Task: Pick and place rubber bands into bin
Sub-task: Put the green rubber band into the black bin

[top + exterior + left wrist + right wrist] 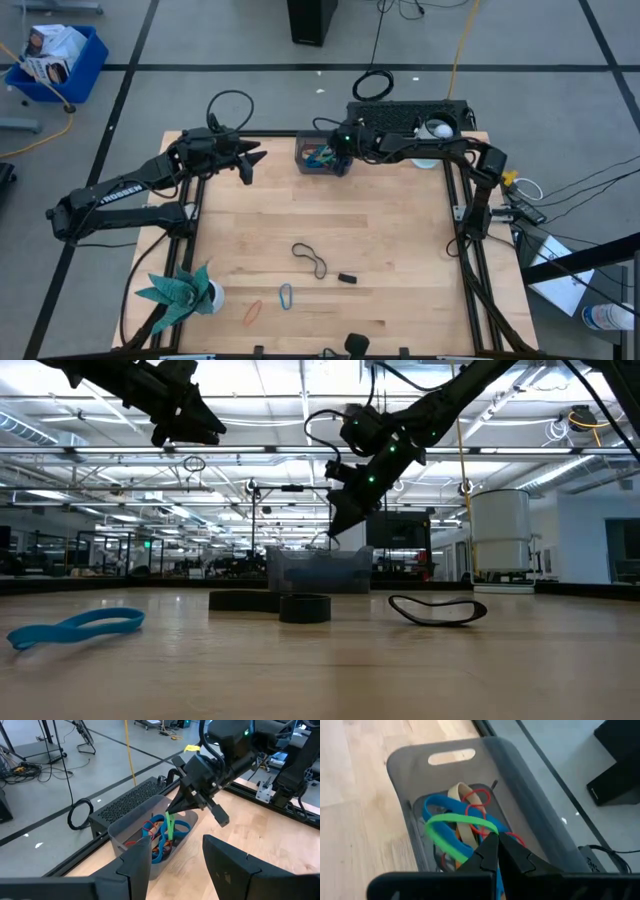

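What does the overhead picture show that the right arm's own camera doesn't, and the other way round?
Only the overhead view shows the left pincer hanging open, a black band, a blue band and an orange band loose on the table. Only the right wrist view shows the green band clearly, pinched in the shut right pincer. Both show the bin with bands inside.
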### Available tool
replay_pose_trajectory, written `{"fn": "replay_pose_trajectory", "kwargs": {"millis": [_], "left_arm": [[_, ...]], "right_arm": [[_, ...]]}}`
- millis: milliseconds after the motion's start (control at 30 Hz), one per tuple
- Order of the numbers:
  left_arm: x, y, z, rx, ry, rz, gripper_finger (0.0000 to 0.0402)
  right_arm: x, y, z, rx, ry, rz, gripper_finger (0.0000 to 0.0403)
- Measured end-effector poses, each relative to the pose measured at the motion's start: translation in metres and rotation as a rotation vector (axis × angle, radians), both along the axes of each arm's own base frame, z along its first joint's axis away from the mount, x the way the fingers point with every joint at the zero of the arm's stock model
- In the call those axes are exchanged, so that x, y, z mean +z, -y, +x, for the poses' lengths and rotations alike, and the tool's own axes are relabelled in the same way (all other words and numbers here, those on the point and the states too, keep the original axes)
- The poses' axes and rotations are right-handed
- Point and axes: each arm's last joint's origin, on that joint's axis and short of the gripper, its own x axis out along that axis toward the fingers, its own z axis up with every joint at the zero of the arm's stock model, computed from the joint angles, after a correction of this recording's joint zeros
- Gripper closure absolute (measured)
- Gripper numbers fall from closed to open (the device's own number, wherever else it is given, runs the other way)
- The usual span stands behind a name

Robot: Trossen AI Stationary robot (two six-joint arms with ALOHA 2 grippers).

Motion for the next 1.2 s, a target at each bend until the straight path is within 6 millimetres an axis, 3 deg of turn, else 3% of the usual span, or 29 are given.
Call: {"fn": "replay_pose_trajectory", "kwargs": {"millis": [533, 800, 967, 1200], "left_arm": [[0.0, 0.0, 0.0, 0.0, 0.0, 0.0, 0.0217], [0.0, 0.0, 0.0, 0.001, 0.0, 0.0, 0.0217], [0.0, 0.0, 0.0, 0.001, 0.001, -0.001, 0.0217], [0.0, 0.0, 0.0, 0.001, 0.001, -0.002, 0.0217]], "right_arm": [[-0.029, -0.001, -0.018, -0.032, -0.086, 0.055, 0.0403], [-0.034, -0.003, -0.02, -0.011, -0.109, 0.044, 0.0391], [-0.031, -0.002, -0.017, -0.007, -0.067, 0.024, 0.0362], [-0.024, -0.005, -0.011, 0.023, 0.003, 0.005, 0.0279]]}}
